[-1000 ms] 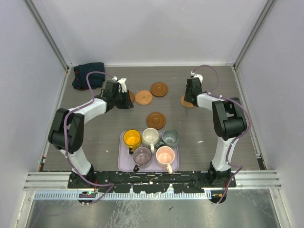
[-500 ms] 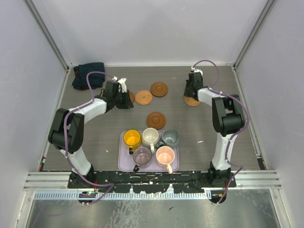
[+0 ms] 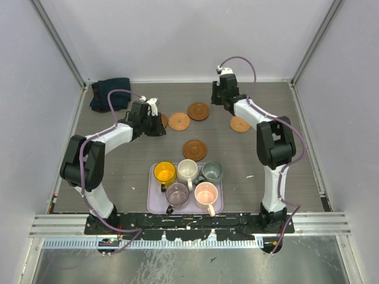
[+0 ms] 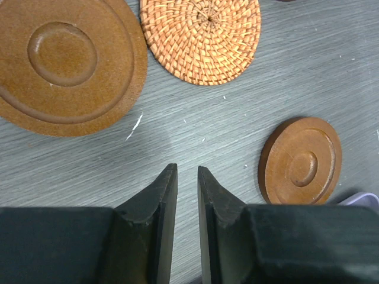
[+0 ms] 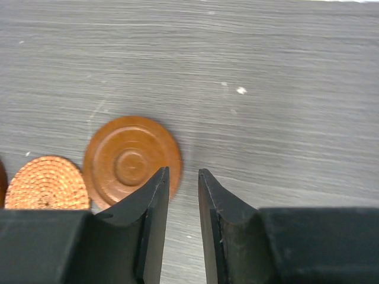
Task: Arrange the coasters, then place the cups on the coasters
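The step in hand looks like arranging the coasters [image 3: 194, 149]: all five lie loosely spread over the far half of the counter [image 3: 237, 155], while the cups [image 3: 188, 170] sit bunched on the tray [image 3: 153, 204] nearer the arms, none on a coaster yet. The ringed coaster [image 5: 131, 160] rests flat just beside the right pincer [image 5: 182, 173], off to its left-hand finger, with the woven coaster [image 5: 47, 183] beyond it. That pincer is slightly parted and empty. The left pincer [image 4: 186, 171] is likewise narrowly parted and holds nothing; a small coaster [image 4: 302, 160] lies near its right side. Next, I judge, the right pincer must shift over the ringed coaster's edge and close on it.
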{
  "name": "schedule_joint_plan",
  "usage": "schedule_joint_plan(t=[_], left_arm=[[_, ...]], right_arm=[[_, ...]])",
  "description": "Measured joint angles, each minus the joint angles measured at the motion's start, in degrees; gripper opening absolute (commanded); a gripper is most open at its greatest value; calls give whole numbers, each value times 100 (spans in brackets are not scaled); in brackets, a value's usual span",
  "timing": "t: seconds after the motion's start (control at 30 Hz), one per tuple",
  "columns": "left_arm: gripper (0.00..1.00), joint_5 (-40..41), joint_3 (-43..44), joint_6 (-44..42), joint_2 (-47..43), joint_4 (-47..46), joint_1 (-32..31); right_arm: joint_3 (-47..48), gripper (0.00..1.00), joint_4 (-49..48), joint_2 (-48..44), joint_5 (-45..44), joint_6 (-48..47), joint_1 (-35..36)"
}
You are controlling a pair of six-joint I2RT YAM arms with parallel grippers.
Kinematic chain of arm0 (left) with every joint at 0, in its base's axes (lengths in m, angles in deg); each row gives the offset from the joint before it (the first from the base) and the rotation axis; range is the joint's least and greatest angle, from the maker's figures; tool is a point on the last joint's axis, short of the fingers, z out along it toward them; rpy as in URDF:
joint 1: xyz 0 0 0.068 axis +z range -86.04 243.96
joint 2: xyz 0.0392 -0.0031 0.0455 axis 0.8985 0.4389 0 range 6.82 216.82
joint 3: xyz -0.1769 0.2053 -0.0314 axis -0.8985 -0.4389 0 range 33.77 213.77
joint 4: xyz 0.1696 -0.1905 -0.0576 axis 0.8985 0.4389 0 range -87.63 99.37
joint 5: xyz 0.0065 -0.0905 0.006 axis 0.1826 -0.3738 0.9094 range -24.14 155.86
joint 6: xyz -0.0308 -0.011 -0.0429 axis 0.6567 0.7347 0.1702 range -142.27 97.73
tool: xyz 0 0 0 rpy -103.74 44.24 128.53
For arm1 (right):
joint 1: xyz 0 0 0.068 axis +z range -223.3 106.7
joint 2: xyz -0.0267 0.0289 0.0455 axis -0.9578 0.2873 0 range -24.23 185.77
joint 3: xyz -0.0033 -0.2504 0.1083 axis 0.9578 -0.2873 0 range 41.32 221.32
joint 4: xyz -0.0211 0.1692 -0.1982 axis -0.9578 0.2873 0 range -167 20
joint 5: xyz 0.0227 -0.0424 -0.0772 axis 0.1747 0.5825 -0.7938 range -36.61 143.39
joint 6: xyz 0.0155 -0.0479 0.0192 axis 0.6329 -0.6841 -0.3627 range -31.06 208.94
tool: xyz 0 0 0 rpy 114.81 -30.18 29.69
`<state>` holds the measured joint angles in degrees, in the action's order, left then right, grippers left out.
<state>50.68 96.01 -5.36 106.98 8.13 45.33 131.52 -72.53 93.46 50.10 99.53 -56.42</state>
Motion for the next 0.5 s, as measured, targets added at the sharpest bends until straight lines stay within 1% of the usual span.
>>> schedule_joint_plan(t=[0.27, 0.5], left_arm=[[24, 195, -24, -70, 0, 0, 0], [25, 240, -26, -111, 0, 0, 0]], right_arm=[[673, 33, 297, 780, -2, -343, 599], [1292, 30, 590, 1405, 0, -511, 717]])
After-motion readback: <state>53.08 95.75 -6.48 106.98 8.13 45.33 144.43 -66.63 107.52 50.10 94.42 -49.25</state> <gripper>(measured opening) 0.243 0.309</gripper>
